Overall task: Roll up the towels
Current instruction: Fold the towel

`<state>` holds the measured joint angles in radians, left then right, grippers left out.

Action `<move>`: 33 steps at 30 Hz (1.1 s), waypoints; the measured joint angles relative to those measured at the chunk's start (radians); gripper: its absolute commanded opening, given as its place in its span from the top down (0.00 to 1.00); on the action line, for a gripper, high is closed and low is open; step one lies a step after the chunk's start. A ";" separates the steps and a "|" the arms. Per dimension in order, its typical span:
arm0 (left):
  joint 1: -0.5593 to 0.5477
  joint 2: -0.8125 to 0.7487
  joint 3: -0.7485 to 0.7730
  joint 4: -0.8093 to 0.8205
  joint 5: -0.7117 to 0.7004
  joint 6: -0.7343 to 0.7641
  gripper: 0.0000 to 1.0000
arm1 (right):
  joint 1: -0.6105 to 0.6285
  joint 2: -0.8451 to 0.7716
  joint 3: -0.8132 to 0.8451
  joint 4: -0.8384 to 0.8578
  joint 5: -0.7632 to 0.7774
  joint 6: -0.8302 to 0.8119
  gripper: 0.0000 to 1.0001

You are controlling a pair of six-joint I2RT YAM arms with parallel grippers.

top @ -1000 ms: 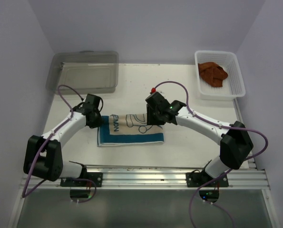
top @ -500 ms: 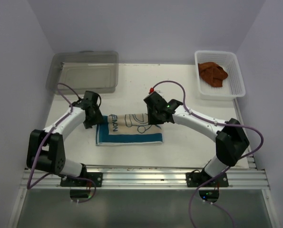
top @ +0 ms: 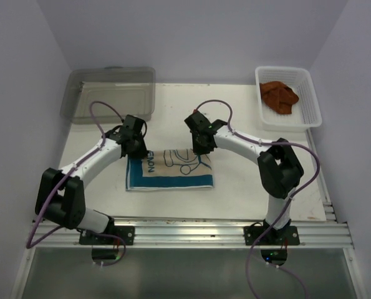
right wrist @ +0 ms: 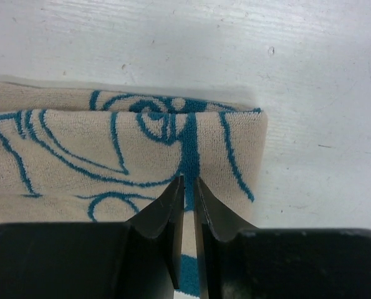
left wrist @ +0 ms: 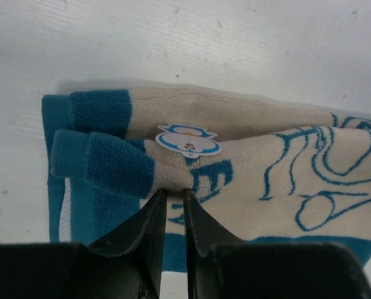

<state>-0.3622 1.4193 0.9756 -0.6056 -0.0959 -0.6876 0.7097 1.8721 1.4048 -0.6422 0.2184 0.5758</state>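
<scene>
Left wrist view first: the cream towel (left wrist: pixel 285 118) runs off the right edge, and the fold swallows most of its lettering, so we only make out an E. The body of the left gripper (left wrist: pixel 171 194) blocks the towel's near hem.

Right wrist view, same deal. The towel is cut off at the left, and the right gripper (right wrist: pixel 186 184) covers its near part.

From overhead, both grippers' tips sit under their own bodies, so we can't see either pinch there. The rust-brown towel (top: pixel 279 96) in the mesh basket (top: pixel 314 109) is too small for us to tell how it's bunched.
</scene>
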 measured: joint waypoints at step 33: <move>0.151 0.207 0.077 0.031 -0.084 0.037 0.80 | -0.023 0.092 0.018 0.010 0.029 -0.052 0.87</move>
<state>-0.2115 1.6264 1.0527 -0.5751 -0.1799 -0.6506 0.6868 1.9644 1.4227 -0.6319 0.2470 0.5236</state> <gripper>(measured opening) 0.216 0.131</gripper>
